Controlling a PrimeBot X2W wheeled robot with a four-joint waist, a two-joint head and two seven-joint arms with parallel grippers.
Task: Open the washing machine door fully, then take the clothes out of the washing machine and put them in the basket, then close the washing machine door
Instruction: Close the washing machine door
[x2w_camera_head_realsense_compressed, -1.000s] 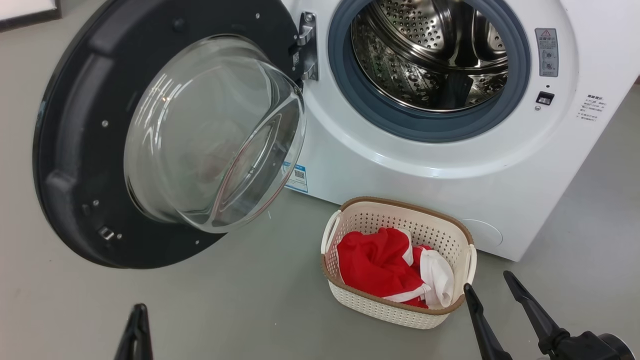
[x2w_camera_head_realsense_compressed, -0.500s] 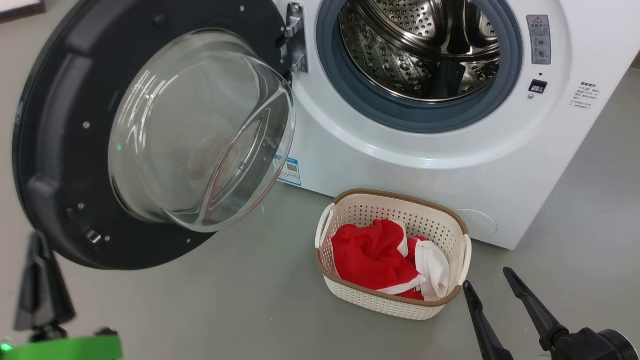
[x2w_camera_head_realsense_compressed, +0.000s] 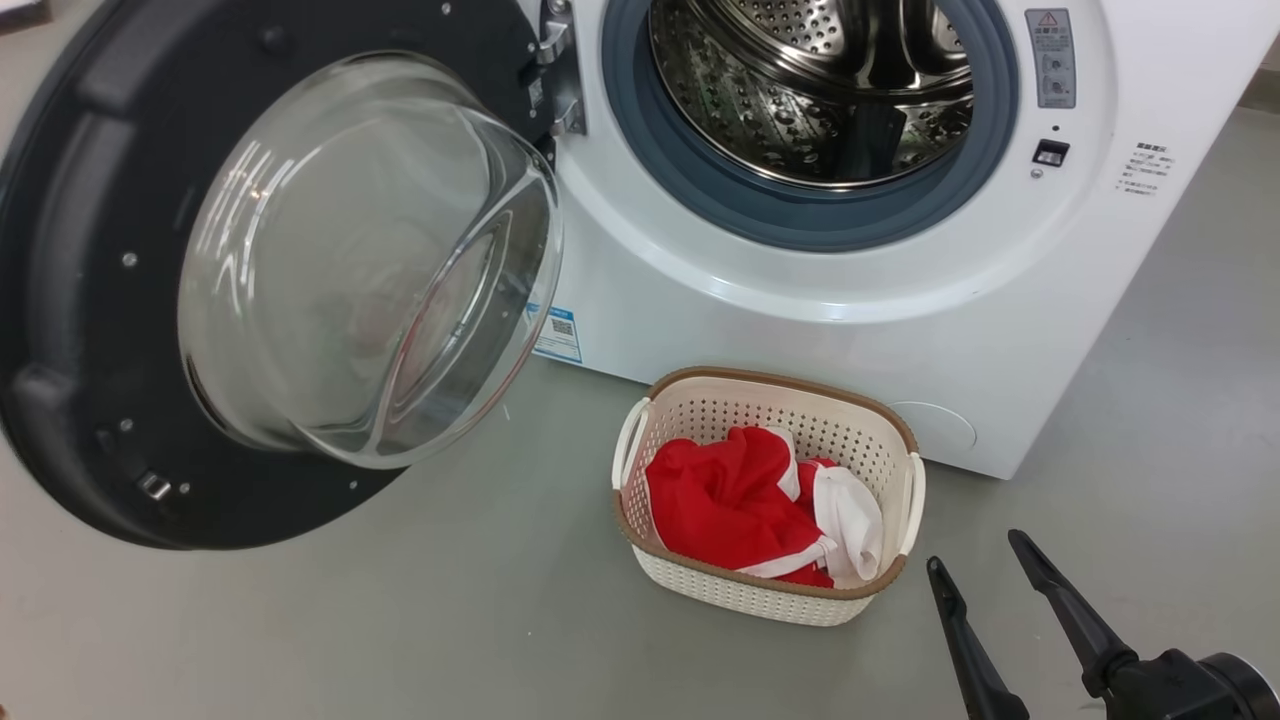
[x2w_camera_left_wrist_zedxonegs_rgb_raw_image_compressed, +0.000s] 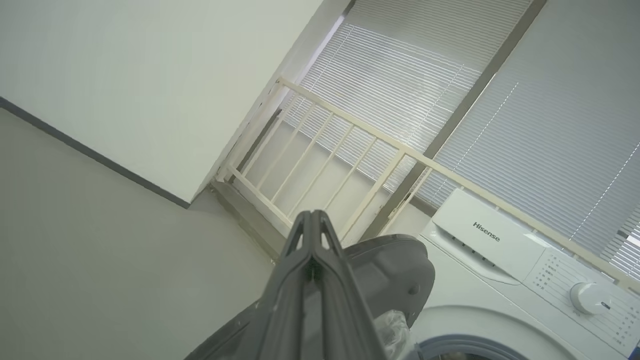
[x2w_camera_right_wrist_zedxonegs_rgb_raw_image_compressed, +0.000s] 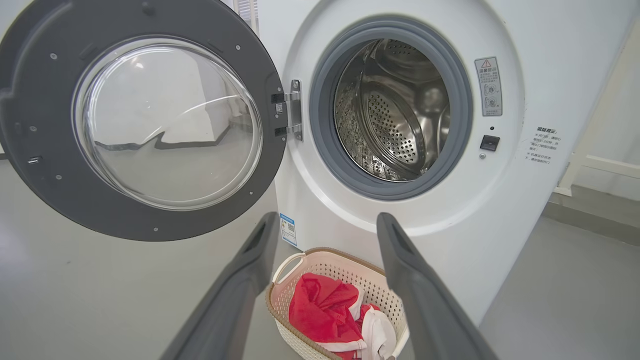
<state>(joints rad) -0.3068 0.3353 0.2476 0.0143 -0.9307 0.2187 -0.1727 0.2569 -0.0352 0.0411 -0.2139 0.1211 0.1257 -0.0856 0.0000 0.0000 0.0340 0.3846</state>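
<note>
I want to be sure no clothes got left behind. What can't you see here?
- Drum floor's front, head view: hidden behind the grey ring.
- Basket bottom, head view: covered by clothes.
- Door, left edge, head view: cut off by the frame.
- Blue label, head view: print too small to read.
- Door, left wrist view: partly behind the shut left gripper.

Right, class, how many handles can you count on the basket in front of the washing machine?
2. The left handle is on the end of the basket towards the washing machine door; the right handle is on the opposite end. None looks hidden.
</note>
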